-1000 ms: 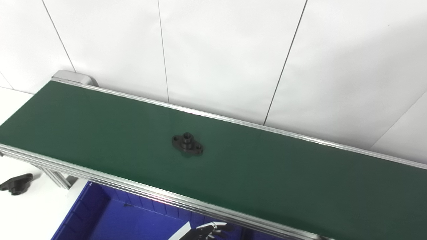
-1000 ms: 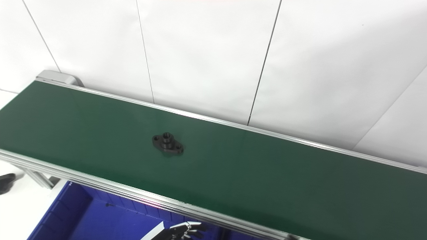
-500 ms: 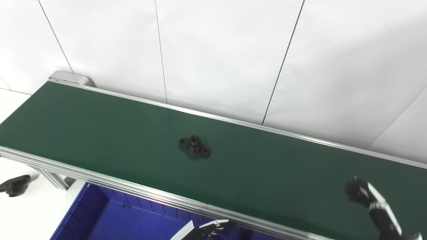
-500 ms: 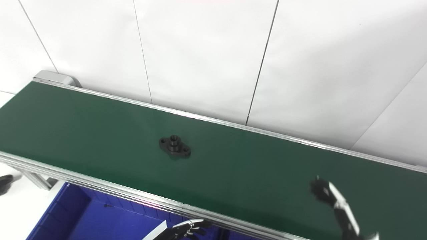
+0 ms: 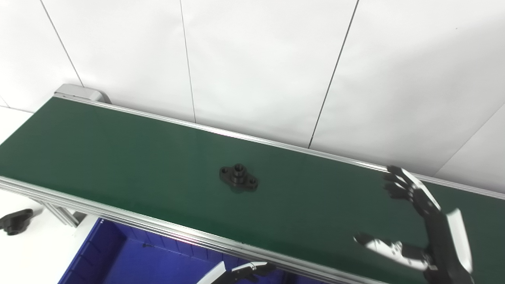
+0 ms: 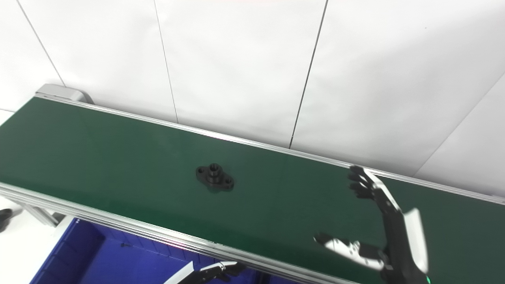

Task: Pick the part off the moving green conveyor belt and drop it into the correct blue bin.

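- The right hand (image 5: 428, 225) has risen much further into view at the right end of the belt (image 5: 118, 150) than half a second ago, when only its fingertips showed; a second ago it was not in view at all.
- That hand is released: fingers stretched up and apart, thumb held out toward the left, nothing in it.
- The part (image 5: 238, 178), a black flange with a raised hub and a hole at each end, lies flat on the belt near its middle, and has ridden a little toward the right over the last second.
- Part and right hand are well apart, with bare belt between them. I judge the hand is set downstream to meet the part as the belt brings it along, so the pick has not yet begun.
- The left hand (image 5: 246, 271) sits low at the bottom edge, below the belt's near rail and over the bin (image 5: 102, 256). Too little of it shows to tell whether it is released or clenched, and it has hardly moved.
- The blue bin shows only in part; what can be seen of its floor holds just a tiny dark speck that I cannot identify.
- A second black part (image 5: 15, 221) lies on the white table at far left, outside the bin.
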Available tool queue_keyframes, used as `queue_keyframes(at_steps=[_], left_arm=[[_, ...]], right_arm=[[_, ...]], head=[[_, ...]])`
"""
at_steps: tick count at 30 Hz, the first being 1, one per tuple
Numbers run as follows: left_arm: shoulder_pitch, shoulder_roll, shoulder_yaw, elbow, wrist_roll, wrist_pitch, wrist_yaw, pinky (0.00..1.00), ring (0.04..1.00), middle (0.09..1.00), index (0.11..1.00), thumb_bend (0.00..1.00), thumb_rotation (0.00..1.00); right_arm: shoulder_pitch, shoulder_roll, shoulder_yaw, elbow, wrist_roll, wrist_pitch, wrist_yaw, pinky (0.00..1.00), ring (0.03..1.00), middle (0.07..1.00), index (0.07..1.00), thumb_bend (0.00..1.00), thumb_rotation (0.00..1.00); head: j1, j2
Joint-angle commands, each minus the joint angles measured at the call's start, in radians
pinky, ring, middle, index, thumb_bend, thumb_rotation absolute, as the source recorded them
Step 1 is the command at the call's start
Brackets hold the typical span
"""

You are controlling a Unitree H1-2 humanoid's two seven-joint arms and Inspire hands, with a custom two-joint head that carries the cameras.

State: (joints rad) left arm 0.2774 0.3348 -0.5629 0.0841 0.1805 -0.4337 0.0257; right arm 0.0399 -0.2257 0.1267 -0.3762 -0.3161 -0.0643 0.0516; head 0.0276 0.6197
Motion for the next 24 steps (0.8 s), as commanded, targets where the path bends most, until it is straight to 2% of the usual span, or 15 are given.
queue_keyframes(at_steps=[1, 8, 10, 13, 16, 24], left_arm=[[0.003, 0.006, 0.009, -0.021, -0.027, -0.036, -0.010, 0.79, 0.852, 0.879, 0.853, 0.88, 0.32], [0.052, 0.009, 0.042, -0.097, -0.064, -0.036, -0.068, 0.80, 0.849, 0.875, 0.850, 0.90, 0.36], [0.060, 0.005, 0.049, -0.099, -0.069, -0.036, -0.090, 0.79, 0.852, 0.877, 0.854, 0.90, 0.36], [0.072, 0.002, 0.064, -0.109, -0.058, -0.035, -0.103, 0.79, 0.849, 0.873, 0.852, 0.90, 0.35], [0.081, 0.007, 0.076, -0.125, -0.070, -0.035, -0.128, 0.78, 0.850, 0.876, 0.856, 0.90, 0.38], [0.098, 0.012, 0.104, -0.143, -0.085, -0.035, -0.192, 0.80, 0.868, 0.895, 0.874, 0.88, 0.36]], right_arm=[[-0.048, 0.009, 0.009, 0.013, -0.042, 0.033, 0.013, 0.66, 0.737, 0.785, 0.831, 0.78, 0.20], [-0.128, 0.055, 0.037, 0.009, -0.112, 0.143, 0.063, 0.65, 0.715, 0.771, 0.825, 0.80, 0.19], [-0.136, 0.058, 0.047, 0.014, -0.131, 0.146, 0.069, 0.64, 0.713, 0.770, 0.826, 0.80, 0.20], [-0.154, 0.068, 0.061, 0.030, -0.148, 0.148, 0.079, 0.63, 0.719, 0.775, 0.828, 0.80, 0.20], [-0.189, 0.080, 0.078, 0.048, -0.180, 0.175, 0.098, 0.64, 0.729, 0.790, 0.832, 0.80, 0.22], [-0.253, 0.100, 0.098, 0.102, -0.217, 0.226, 0.120, 0.65, 0.733, 0.781, 0.834, 0.82, 0.20]], head=[[-0.001, -0.004], [-0.004, 0.014], [-0.006, 0.007], [-0.012, 0.017], [-0.026, 0.023], [-0.039, 0.029]])
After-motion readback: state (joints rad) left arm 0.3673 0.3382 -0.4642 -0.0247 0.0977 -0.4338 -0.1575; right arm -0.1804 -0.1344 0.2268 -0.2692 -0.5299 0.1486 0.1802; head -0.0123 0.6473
